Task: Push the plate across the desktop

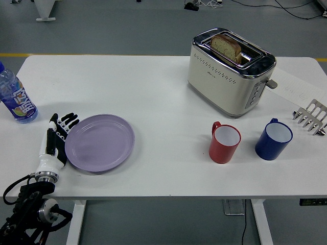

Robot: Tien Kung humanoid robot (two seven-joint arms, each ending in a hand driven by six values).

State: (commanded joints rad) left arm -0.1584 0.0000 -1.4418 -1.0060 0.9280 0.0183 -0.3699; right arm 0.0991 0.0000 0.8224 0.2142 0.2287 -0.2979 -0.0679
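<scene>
White table (163,97): plate (100,142) touching left hand (57,140), on its rt.

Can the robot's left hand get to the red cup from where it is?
Probably not directly: the left hand sits against the purple plate, which lies between it and the red cup far across the table.

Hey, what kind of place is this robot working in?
Probably a lab or workshop staged as a kitchen: a white table on a grey floor with loose cables, holding a toaster, mugs and a plate.
</scene>
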